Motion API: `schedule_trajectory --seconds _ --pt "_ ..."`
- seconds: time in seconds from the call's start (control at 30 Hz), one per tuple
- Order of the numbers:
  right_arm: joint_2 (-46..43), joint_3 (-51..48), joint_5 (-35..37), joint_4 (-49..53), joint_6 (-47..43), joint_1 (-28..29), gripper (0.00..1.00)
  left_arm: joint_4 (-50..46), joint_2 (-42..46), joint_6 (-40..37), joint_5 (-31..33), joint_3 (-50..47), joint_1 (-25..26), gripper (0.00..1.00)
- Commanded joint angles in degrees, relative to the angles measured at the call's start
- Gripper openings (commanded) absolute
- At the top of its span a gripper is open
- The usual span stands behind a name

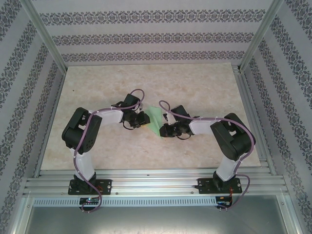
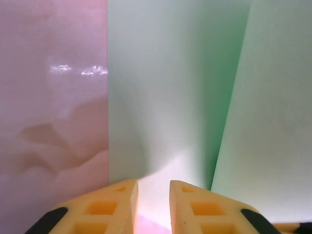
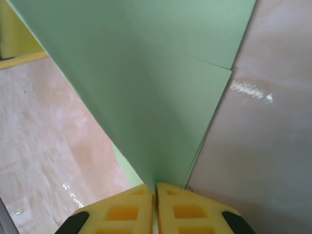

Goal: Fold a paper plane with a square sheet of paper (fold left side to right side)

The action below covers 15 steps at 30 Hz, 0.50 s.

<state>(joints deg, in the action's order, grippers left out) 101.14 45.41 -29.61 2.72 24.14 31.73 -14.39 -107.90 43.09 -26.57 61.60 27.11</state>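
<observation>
Four yellow fingers, one paper sheet

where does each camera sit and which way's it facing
top external: above, behind the bases, looking down on the table; both arms show, left gripper and right gripper flanking the green paper.
left wrist: on the left arm, looking along its parted fingers at that paper.
right wrist: on the right arm, looking along fingers nearly shut on it.
shared: the paper.
</observation>
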Motion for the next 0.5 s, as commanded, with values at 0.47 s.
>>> schedule_trajectory --seconds 0.47 --pt "1.4 -2.6 0.8 -1.4 0.8 -1.0 0.11 1.2 1.1 -4.3 -4.5 4.1 2.3 0.25"
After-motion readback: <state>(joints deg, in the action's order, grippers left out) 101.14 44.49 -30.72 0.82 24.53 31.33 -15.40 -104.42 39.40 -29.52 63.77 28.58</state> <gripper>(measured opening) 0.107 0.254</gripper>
